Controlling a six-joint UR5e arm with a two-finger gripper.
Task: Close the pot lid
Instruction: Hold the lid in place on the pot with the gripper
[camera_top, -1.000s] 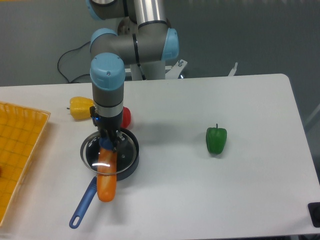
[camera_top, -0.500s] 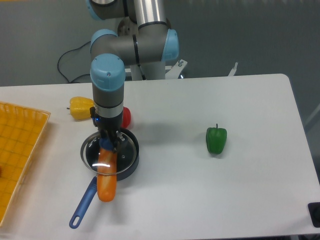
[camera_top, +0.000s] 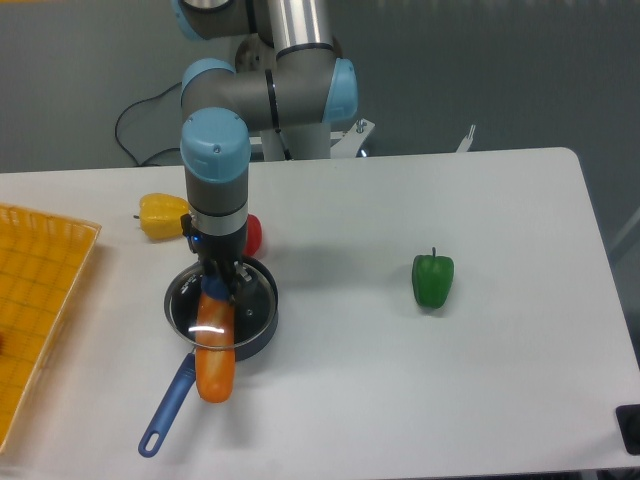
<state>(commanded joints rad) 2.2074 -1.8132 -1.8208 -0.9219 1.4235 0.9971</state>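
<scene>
The pot (camera_top: 258, 330) is a small dark saucepan on the table's left half, its blue handle (camera_top: 167, 407) pointing to the front left. The glass pot lid (camera_top: 252, 298) lies over the pot's top, about level, with its rim close to the pot's rim. My gripper (camera_top: 217, 284) points straight down over the lid's middle and is shut on the lid's blue knob (camera_top: 212, 291). An orange vegetable (camera_top: 213, 355) lies across the pot's front rim and handle base. I cannot tell whether the lid rests on it.
A yellow pepper (camera_top: 162, 215) and a red vegetable (camera_top: 252, 234) lie just behind the pot. A green pepper (camera_top: 433, 280) stands to the right. A yellow mesh tray (camera_top: 35, 300) is at the left edge.
The lid and my gripper have shifted very slightly to the right over the pot. Only the orange vegetable moved with them.
</scene>
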